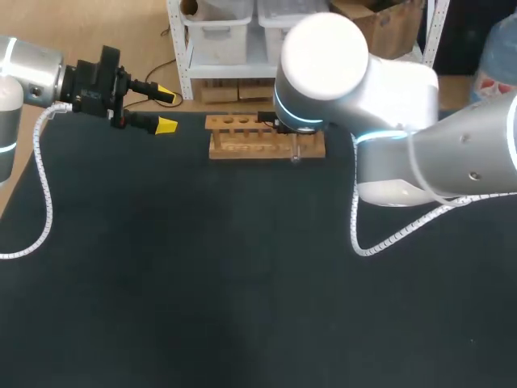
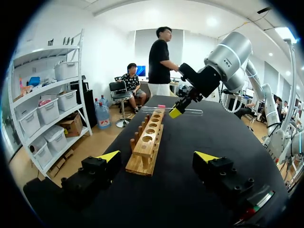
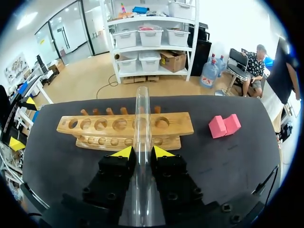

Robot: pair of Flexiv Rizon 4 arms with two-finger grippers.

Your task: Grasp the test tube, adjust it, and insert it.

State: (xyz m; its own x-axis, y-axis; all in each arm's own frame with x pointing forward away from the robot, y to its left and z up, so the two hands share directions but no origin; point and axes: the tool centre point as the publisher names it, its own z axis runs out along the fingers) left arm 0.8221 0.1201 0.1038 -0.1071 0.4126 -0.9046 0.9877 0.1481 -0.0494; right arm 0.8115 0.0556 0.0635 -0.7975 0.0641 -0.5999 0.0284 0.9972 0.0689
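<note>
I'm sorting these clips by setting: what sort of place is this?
Most likely a robotics lab test bench: a black table, a wooden test tube rack on it, and the right gripper shut on a glass test tube.

I count one glass test tube (image 3: pixel 141 123) and one wooden rack (image 3: pixel 175 124), its top board showing six holes, one seen through the tube. One pink piece (image 3: pixel 224 126); whether it is one block or two joined I cannot tell. Two arms, two grippers: left gripper (image 1: pixel 166 109), right gripper (image 3: pixel 141 152).
</note>
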